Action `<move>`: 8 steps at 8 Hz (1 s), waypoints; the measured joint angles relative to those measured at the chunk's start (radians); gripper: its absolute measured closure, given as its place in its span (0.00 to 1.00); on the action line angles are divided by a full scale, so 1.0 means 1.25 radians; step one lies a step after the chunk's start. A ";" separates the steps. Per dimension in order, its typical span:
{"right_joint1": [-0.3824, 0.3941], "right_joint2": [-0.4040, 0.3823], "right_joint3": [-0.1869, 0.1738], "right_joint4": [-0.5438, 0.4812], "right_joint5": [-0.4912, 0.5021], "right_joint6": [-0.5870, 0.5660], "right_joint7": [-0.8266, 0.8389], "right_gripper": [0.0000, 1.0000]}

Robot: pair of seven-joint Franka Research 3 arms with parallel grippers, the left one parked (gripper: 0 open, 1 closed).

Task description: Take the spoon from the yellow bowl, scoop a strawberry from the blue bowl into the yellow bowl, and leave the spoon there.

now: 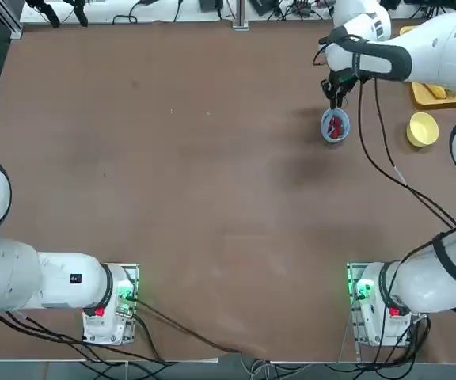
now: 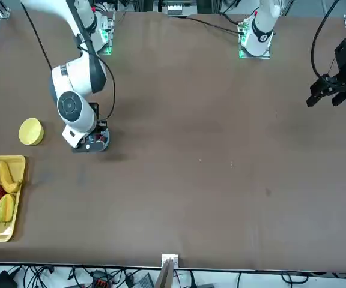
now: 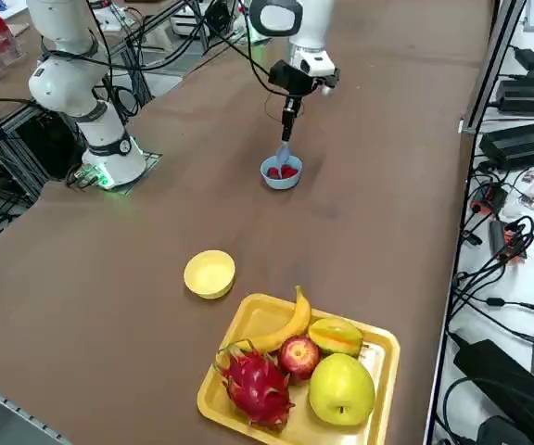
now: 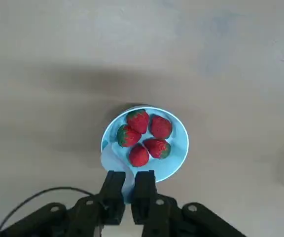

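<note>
Spoon out of the yellow bowl and poised over the strawberries!
The spoon [image 4: 113, 160] hangs in the right gripper [image 4: 128, 193], jaws clamped on its handle, scoop end at the blue bowl's [image 4: 174, 159] rim. Five strawberries [image 4: 144, 137] sit inside, none scooped yet. The yellow bowl [image 3: 209, 273] waits empty, well apart, near the fruit tray [image 3: 380, 357]. Scooping, carrying and leaving the spoon remain.
</note>
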 joint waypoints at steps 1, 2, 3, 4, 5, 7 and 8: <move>-0.002 0.001 0.000 -0.002 0.001 0.005 0.000 0.89; -0.002 0.001 0.000 -0.006 0.001 0.010 0.000 0.89; -0.003 0.003 0.000 -0.008 0.001 0.012 0.000 0.89; -0.004 0.005 -0.001 -0.010 0.001 0.012 0.000 0.89; -0.004 0.005 -0.001 -0.012 0.001 0.013 0.001 0.89; -0.004 0.011 -0.002 -0.015 -0.001 0.013 0.014 0.89; -0.003 0.015 -0.002 -0.016 -0.010 0.013 0.030 0.89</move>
